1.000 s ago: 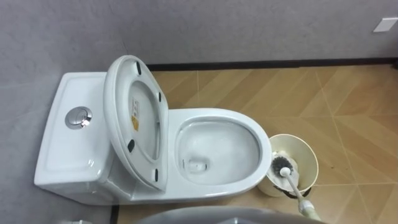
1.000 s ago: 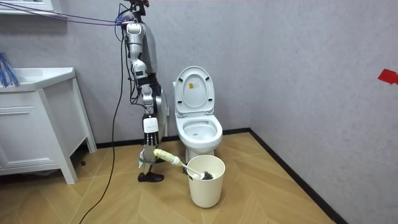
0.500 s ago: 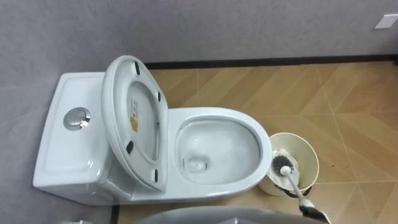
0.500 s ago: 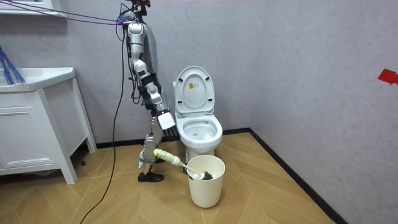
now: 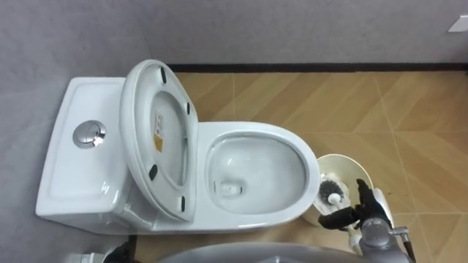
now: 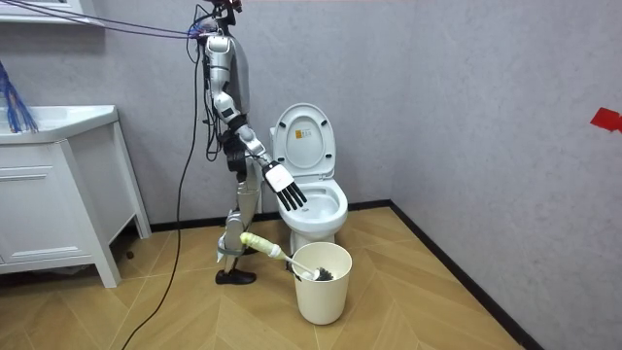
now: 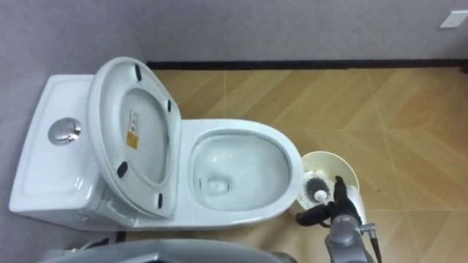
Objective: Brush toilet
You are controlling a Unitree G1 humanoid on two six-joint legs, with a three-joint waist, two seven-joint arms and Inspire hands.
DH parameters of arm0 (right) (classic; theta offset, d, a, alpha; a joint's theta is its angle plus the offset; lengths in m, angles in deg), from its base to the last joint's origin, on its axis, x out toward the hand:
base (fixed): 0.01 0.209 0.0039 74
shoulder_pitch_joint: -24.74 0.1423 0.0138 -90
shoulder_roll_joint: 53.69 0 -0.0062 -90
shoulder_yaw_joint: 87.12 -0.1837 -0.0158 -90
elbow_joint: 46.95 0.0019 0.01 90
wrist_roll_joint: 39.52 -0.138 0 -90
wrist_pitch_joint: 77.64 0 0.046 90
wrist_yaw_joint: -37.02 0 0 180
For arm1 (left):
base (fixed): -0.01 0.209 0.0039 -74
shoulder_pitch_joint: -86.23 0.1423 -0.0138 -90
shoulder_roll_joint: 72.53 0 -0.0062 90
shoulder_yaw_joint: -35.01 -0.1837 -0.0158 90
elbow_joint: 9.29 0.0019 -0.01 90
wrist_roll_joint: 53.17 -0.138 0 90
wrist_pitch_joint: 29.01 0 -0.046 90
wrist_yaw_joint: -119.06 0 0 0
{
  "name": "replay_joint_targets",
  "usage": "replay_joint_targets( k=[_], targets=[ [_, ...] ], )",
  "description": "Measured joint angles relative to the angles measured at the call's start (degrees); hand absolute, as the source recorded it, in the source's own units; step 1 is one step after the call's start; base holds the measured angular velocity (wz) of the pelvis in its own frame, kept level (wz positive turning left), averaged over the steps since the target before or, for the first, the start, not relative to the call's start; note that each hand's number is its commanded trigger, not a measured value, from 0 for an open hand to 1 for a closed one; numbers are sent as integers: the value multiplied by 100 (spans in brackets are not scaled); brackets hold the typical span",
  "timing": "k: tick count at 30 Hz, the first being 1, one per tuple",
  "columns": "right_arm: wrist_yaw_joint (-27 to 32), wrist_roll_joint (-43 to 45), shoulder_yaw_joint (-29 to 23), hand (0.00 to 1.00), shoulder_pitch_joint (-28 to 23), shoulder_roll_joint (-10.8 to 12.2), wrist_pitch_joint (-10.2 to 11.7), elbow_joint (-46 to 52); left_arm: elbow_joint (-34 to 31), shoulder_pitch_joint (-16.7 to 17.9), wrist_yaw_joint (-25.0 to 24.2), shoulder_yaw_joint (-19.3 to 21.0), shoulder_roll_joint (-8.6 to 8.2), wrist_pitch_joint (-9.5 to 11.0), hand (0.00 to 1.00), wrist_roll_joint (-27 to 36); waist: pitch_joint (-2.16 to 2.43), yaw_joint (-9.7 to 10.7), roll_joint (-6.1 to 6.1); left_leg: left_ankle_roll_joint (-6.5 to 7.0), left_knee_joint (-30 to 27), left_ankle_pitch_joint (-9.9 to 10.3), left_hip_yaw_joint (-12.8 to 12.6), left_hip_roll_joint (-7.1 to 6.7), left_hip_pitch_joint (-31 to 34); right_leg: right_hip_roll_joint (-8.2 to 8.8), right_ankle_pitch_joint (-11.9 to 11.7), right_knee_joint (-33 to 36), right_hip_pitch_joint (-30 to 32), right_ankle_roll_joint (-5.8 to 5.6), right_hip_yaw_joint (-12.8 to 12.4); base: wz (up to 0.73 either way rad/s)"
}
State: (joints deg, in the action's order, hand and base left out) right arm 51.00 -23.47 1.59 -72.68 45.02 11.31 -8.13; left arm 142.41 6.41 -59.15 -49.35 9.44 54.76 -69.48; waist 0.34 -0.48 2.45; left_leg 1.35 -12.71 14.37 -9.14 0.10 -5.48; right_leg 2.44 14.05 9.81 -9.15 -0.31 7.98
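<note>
A white toilet (image 5: 248, 133) (image 6: 311, 209) stands against the grey wall with its lid and seat (image 5: 157, 139) raised. To its right a cream bucket (image 5: 341, 159) (image 6: 321, 292) holds the brush. The dark brush head (image 5: 330, 193) (image 7: 316, 189) rests inside. Its pale handle (image 6: 255, 243) leans out over the rim towards the room view's left. My right hand (image 5: 369, 212) (image 6: 289, 190) is open, fingers straight and spread, held out in front of me above the bucket and beside the bowl. It touches nothing and covers the handle in the eye views.
I stand beside the toilet, at the room view's left. A round flush button (image 5: 89, 134) sits on the cistern. A white cabinet with a basin (image 6: 58, 194) stands at the room view's left. Wood floor stretches to the right of the bucket.
My right arm has swung up from my side and forward, and the hand now shows over the bucket. The brush has not moved.
</note>
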Motion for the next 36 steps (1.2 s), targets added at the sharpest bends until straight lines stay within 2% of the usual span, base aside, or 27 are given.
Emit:
replay_joint_targets(
  k=[4,5,6,7,9,10,12,14,15,16,20,22,25,29,30,32,33,34,36],
  targets=[
    [124,-87,-2,0,6,-2,50,-220,0,28,-1,33,18,70,0,8,-7,-2,-5,0,-1,0,5,0,-1,0,-1,3,-7,1,5,1],
    [140,-120,-1,0,6,-2,51,-243,0,29,-1,32,18,83,0,17,-14,0,-21,0,-3,0,5,0,0,0,-2,5,-6,1,7,0],
    [177,-213,-2,0,9,-2,61,-302,10,30,0,32,19,120,0,73,-48,2,3,0,-7,0,9,0,13,0,-3,10,3,2,15,4],
    [239,-257,-5,0,43,-2,98,-451,16,43,0,30,30,163,0,89,-30,10,-50,1,-41,1,45,1,82,-1,-6,19,18,4,37,9],
    [336,-309,-9,0,52,-16,97,-603,9,52,-1,30,50,187,0,88,-52,23,-18,10,-86,9,112,3,200,-1,-13,31,82,7,108,19],
    [398,-385,-11,0,58,-28,92,-660,7,49,-3,31,66,201,0,85,-26,19,-67,12,-117,9,158,7,324,0,-15,88,190,10,156,18],
    [464,-482,-11,0,62,-52,90,-687,8,37,-3,41,85,204,0,77,-5,1,-64,12,-203,6,174,18,490,-5,-26,111,320,26,171,7],
    [523,-481,-11,0,63,-74,90,-732,7,100,-3,100,92,201,0,48,-6,1,-82,13,-278,6,191,14,569,-4,-35,135,384,27,203,7],
    [585,-532,-9,0,71,-97,89,-787,7,115,2,101,105,199,0,58,-26,0,-94,14,-312,7,228,4,665,4,-34,204,459,27,256,18],
    [639,-655,-10,0,114,-118,87,-878,3,103,12,100,129,199,0,71,-8,1,-84,22,-339,2,297,5,768,15,-34,222,542,26,317,22],
    [744,-701,-9,0,395,-191,27,-1127,-19,-12,97,88,197,199,0,217,-19,13,-138,44,-641,9,362,12,1238,19,-35,336,856,27,425,17],
    [828,-700,-13,0,641,-295,16,-1417,-1,-208,187,78,200,218,0,229,-66,5,-157,83,-836,0,460,12,1560,40,-34,503,1134,27,536,26],
    [953,-718,-14,0,956,-399,17,-1579,8,-424,264,-36,225,281,0,234,-75,6,-188,116,-1073,-17,539,20,2032,70,-31,745,1566,26,634,15],
    [1050,-920,-15,0,1466,-461,1,-1866,40,-806,307,-229,237,292,0,433,-110,-34,-188,172,-1366,-31,598,30,2669,137,13,1234,2259,29,642,2],
    [1082,-931,-13,0,1612,-491,-2,-1904,38,-919,316,-299,237,309,0,556,-122,-98,-198,193,-1489,-41,598,32,2895,155,19,1404,2514,31,632,-7],
    [1145,-929,-9,0,1871,-563,-26,-2055,34,-1135,370,-450,236,309,0,781,-160,-150,-214,227,-1660,-56,600,22,3227,192,34,1659,2887,36,619,-3],
    [1165,-982,2,0,1996,-628,-28,-2108,29,-1294,421,-554,236,313,0,887,-202,-169,-223,263,-1762,-82,599,6,3448,237,49,1826,3135,45,623,0],
    [1178,-1140,6,0,2129,-701,-28,-2138,19,-1433,464,-656,236,316,0,1014,-220,-183,-238,289,-1873,-97,597,-11,3696,275,83,1986,3400,44,612,0],
    [1229,-1333,4,0,2321,-786,-29,-2215,-5,-1610,578,-813,226,318,0,1152,-225,-203,-237,321,-2010,-127,600,-63,4028,363,129,2256,3786,49,606,4]
  ],
)
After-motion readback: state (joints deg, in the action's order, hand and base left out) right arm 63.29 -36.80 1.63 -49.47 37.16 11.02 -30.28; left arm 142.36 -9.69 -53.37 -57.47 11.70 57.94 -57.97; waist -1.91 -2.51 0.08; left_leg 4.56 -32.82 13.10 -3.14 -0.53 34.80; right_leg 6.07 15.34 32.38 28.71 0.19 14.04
